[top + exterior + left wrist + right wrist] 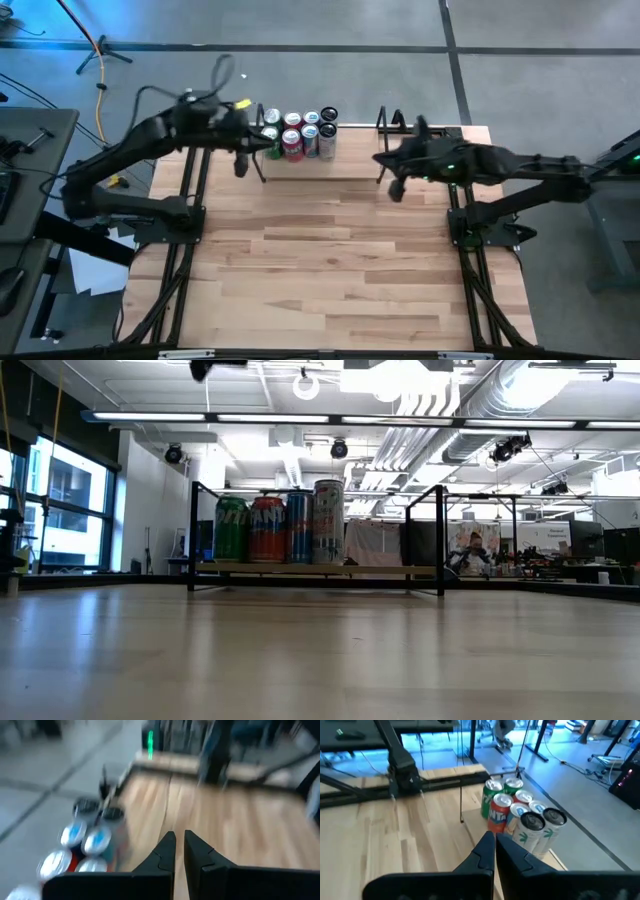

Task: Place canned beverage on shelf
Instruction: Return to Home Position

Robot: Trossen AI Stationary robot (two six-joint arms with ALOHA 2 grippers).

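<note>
The cans (298, 135) stand upright on the shelf (380, 569), grouped in two rows at the end nearer the left arm. In the low view the front row reads green, orange, blue, then a taller white-and-pink can, each touching the next. The shelf sits at the far edge of the table (330, 260), and the cans stand between its black wire uprights (440, 540).

Left gripper (241, 168):
- Position: over the table, just on the near side of the shelf's left end.
- Relation to cans: close beside the group but not touching it. The nearest can is the green one at the row's end.
- Fingers: drawn almost together with only a thin slit between them, and nothing held.

Right gripper (396, 190):
- Position: over the table, on the near side of the shelf's opposite end.
- Relation to cans: well apart from them, with a length of shelf board between the gripper and the white-and-pink cans.
- Fingers: pressed together, and nothing held.

Neither gripper shows at shelf level in the low view. Both hang above the tabletop.
</note>
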